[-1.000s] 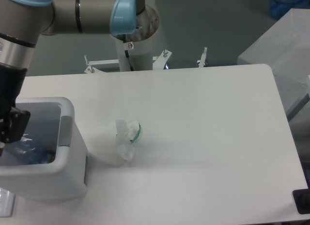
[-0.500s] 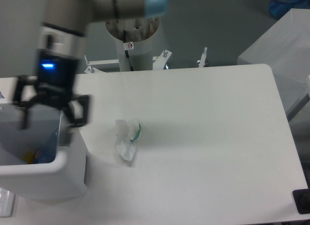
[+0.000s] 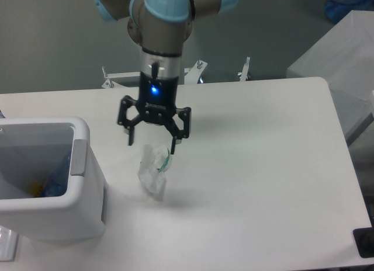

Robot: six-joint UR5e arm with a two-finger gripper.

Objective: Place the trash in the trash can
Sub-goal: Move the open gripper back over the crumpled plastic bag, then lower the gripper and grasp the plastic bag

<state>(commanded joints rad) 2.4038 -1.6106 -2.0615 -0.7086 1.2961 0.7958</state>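
At the near left corner of the white table (image 3: 257, 183) stood the trash can (image 3: 55, 215), a white boxy bin with rounded corners and a thick rim, its grey side panel (image 3: 79, 157) facing the middle of the table. Inside it, low against the right wall, lay something bluish (image 3: 56, 180) with a spot of yellow beside it (too blurred to say what it was; no bottle could be made out for certain). At the near right edge of the table sat a small dark block (image 3: 363, 243).

A little farther in, just right of the trash can but apart from it, the crumpled whitish wrapper (image 3: 153, 170) lay on the table, its green bit at the upper right side.

Directly above the wrapper hung the gripper (image 3: 152, 143), pointing down at a slant, its jaws spread wide apart and holding nothing. One black finger came down to the left of the wrapper's top and the other reached its upper right edge near the green bit; whether either touched the wrapper I cannot tell. A blue light glowed on the wrist just above the black gripper body.

Beyond that rose the arm (image 3: 160, 25), grey with pale blue joint caps. Behind the far table edge stood a white bracket (image 3: 175, 76) with bolts.
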